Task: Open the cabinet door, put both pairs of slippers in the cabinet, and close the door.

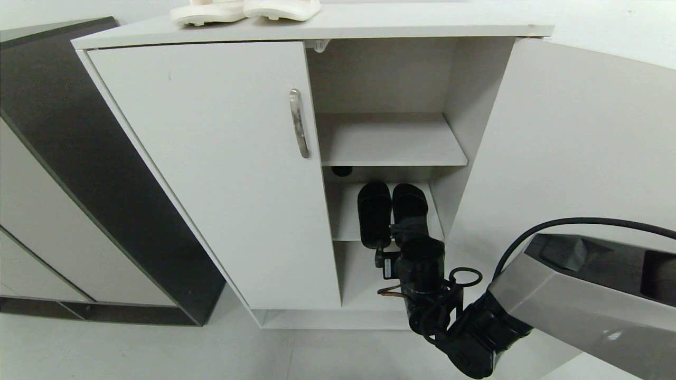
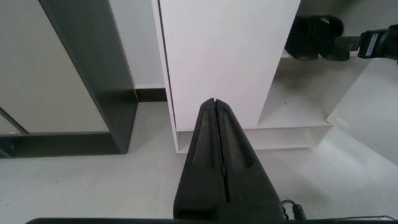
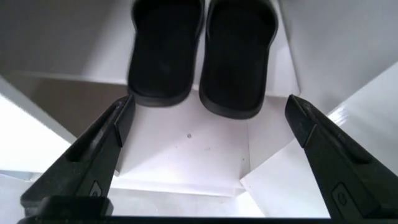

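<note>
In the head view you see the cabinet [image 1: 211, 158] with its right door [image 1: 570, 148] swung wide, black slippers [image 1: 374, 214] on the lower shelf [image 1: 344, 216], and white slippers [image 1: 245, 10] on top. In the left wrist view, your left pincer [image 2: 214, 106] is closed tight and empty. In the right wrist view, your right pincer [image 3: 209, 109] is spread wide and empty, just before the black slippers.

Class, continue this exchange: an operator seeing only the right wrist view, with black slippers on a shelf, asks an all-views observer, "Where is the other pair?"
Observer: The cream rubber slippers lie on top of the white wooden cabinet.
Operator: Is the other door open?
Observer: No, the white left door, with its curved metal handle, is shut.
Operator: And the left pincer?
Observer: The left pincer is shut and empty, aimed at that door's lower part.
</note>
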Robot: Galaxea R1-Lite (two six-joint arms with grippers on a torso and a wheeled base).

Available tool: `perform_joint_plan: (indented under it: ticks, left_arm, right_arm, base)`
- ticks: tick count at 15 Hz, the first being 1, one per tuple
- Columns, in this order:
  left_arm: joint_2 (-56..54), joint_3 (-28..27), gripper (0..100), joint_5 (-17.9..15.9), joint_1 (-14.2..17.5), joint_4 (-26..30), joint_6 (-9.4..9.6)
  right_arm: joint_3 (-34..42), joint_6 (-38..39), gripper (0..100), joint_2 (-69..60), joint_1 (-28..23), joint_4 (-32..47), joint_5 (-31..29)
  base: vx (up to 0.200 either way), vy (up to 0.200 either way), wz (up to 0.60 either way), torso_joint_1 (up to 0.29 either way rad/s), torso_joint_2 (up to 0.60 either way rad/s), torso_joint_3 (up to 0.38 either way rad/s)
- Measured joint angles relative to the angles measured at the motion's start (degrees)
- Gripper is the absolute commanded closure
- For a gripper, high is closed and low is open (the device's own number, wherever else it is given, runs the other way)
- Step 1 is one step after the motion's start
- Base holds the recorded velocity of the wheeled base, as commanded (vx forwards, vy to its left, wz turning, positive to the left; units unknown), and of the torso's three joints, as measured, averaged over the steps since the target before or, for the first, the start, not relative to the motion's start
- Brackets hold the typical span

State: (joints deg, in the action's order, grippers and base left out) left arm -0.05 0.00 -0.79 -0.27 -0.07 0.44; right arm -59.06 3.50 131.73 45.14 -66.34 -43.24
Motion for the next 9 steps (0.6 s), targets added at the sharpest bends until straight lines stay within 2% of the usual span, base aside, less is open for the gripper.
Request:
perform_joint_plan:
  ticks: [7, 9]
  left_arm:
    - [0.02, 0.00, 100, 0.00, 0.02, 0.00, 0.00]
    - [0.00, 0.00, 100, 0.26, 0.00, 0.00, 0.11]
  right_arm:
    - [0.24, 0.00, 0, -0.06, 0.22, 0.09, -0.02]
    - [2.49, -1.16, 0, -0.50, 0.39, 0.16, 0.11]
  base:
    - [0.000, 0.000, 0.00, 0.002, 0.00, 0.197]
    - [0.000, 0.000, 0.00, 0.005, 0.00, 0.139]
